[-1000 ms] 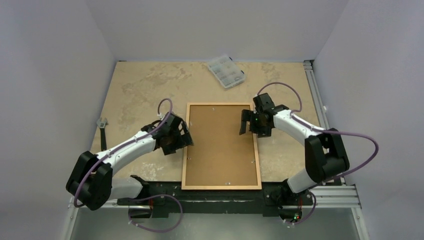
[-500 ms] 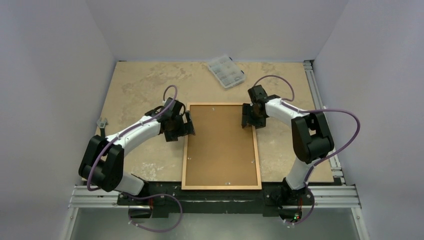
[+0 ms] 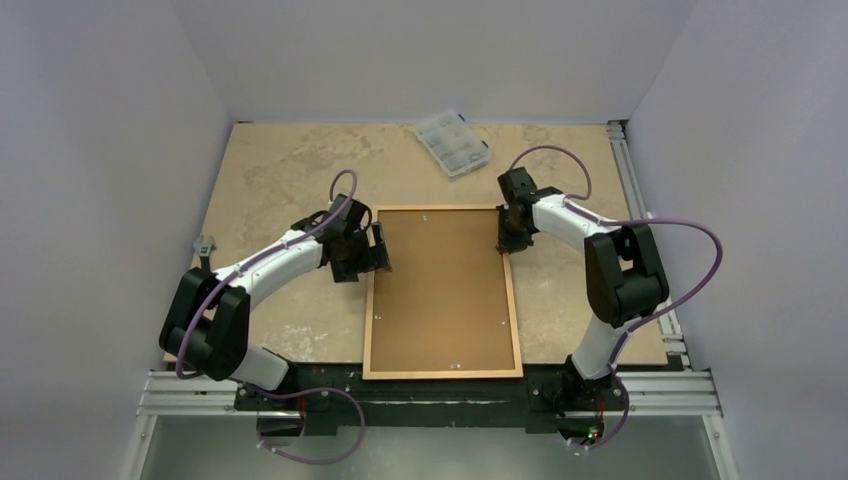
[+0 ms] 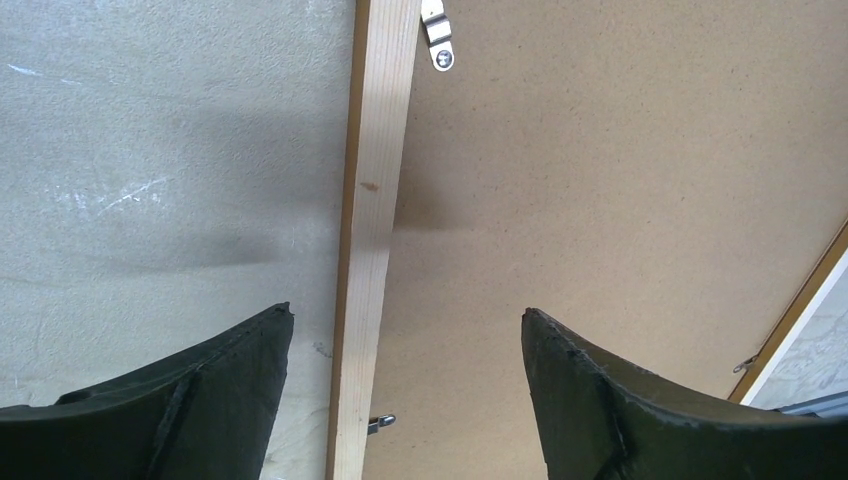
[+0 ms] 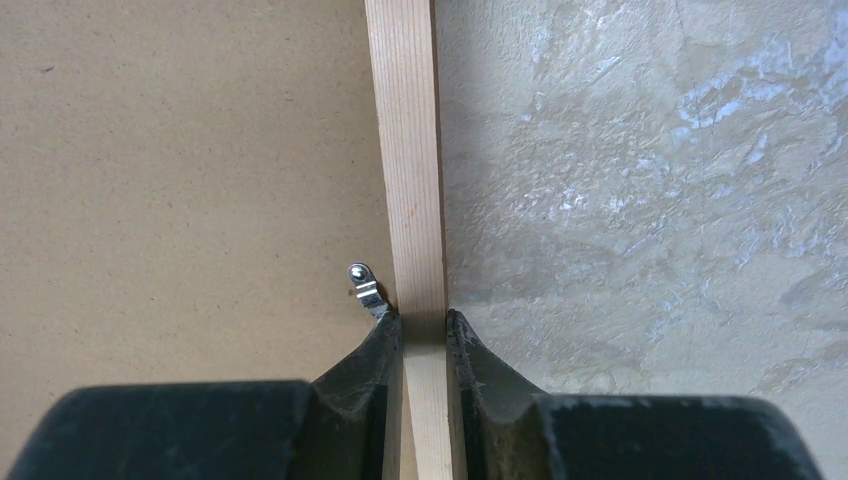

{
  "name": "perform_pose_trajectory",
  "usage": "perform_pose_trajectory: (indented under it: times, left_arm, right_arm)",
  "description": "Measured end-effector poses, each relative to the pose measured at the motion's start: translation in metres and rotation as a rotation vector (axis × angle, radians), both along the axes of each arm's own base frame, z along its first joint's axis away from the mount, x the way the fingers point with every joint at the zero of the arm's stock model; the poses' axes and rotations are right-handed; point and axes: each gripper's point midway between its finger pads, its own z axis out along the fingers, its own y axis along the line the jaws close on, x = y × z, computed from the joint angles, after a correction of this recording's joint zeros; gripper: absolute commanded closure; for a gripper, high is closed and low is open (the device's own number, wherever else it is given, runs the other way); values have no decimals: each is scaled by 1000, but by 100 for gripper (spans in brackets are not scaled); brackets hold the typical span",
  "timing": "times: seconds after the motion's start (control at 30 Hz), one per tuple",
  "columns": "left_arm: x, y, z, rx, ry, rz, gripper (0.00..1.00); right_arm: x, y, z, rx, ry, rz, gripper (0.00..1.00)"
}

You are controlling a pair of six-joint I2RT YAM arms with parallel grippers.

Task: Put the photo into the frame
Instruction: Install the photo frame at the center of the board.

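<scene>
Right gripper (image 5: 424, 320): we pinch the right rail of the thin orange-brown wooden picture frame (image 5: 408, 150).
Left gripper (image 4: 405, 315): we straddle its left rail, jaws wide.

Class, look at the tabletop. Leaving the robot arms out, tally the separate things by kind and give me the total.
wooden picture frame: 1
clear compartment box: 1
small metal tool, at the table's left edge: 1
Total: 3

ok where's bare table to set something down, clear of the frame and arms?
Biggest: far-left corner, between side wall, compartment box and left arm. Smaller: near strip between frame and right arm. Crowded: frame's far end, left gripper straddling one rail, right gripper clamping the other.
</scene>
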Motion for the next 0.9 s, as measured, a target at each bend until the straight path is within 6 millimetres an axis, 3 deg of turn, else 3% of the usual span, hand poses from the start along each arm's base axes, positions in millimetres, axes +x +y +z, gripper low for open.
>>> perform_pose_trajectory:
  times: [0.17,0.3,0.4,0.47,0.63,0.73,0.9]
  left_arm:
    - [0,1,0,4,-2,-10,19]
    - [1,4,0,3,-2,-7,19]
    - [4,8,0,2,-1,6,19]
    - [5,10,0,2,-1,14,19]
    - [7,13,0,0,0,23,19]
    - [7,13,0,-1,1,24,19]
    - [7,12,0,-6,2,22,19]
  right_arm:
    - [0,0,0,1,0,0,100]
    - [0,1,1,6,0,4,67]
    - [1,3,2,22,-7,8,52]
    - [1,5,4,35,-16,13,47]
    - [2,7,12,49,-41,18,49]
    - [2,6,7,41,-29,19,59]
    - [5,5,0,27,-17,15,61]
